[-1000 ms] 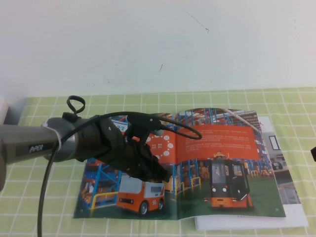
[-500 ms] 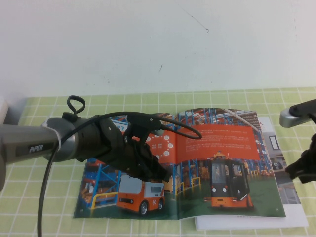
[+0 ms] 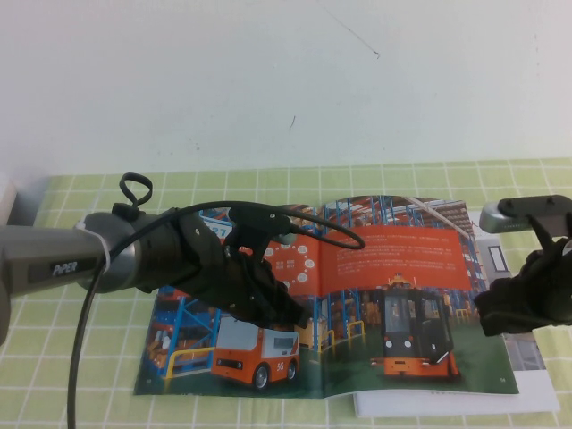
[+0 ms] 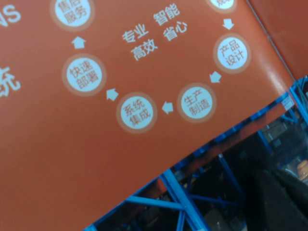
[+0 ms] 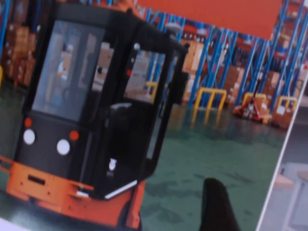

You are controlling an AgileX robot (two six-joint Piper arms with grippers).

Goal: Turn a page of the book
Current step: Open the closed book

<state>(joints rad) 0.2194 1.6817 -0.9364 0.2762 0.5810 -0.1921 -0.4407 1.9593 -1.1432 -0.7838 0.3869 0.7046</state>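
The book lies open on the green checked cloth and shows a warehouse spread. The page is its right leaf, with an orange banner and the orange-black forklift. It lies flat. My left gripper is shut, and its tip rests on the left leaf above the orange-white vehicle. The left wrist view shows that leaf's orange banner close up. My right gripper hovers over the page's right edge. The right wrist view shows the forklift and the page edge.
A white booklet lies under the book and sticks out at the right and bottom right. The green checked cloth covers the table. A white wall stands behind it. A grey object sits at the far left.
My right arm has come in from the right and moved left and down to the page's right edge. My left arm and the book have not moved.
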